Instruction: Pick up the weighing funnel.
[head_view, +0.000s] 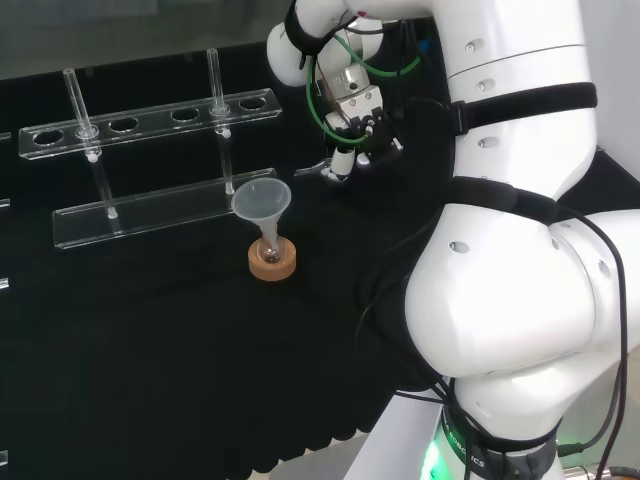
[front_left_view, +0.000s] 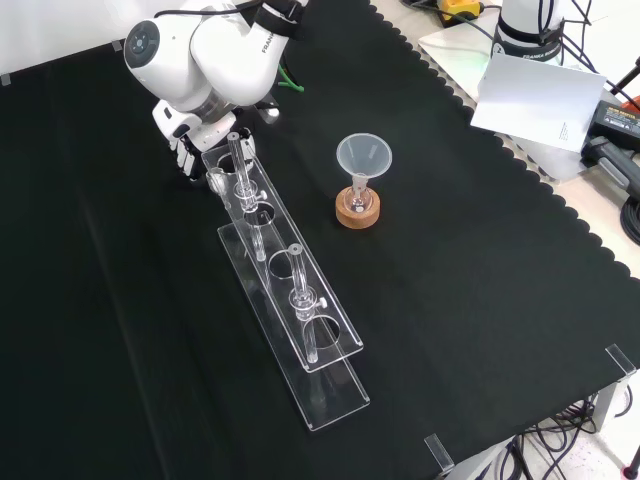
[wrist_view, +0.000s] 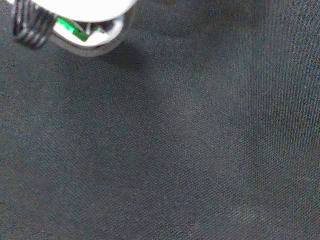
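Note:
A small clear piece, the weighing funnel, lies low on the black cloth in the head view, right of the rack's end. The black and white hand hangs just to its right, low over the cloth, and its tip reaches the piece. I cannot tell whether the hand has hold of it. In the front view the hand sits at the top left, under the arm's white link and beside the rack's far end. The wrist view has a blurred white part of the hand over bare cloth close below.
A clear two-tier tube rack holds two upright glass tubes. The big funnel stands in a small flask on a cork ring. White papers and cables lie beyond the cloth's scalloped edge.

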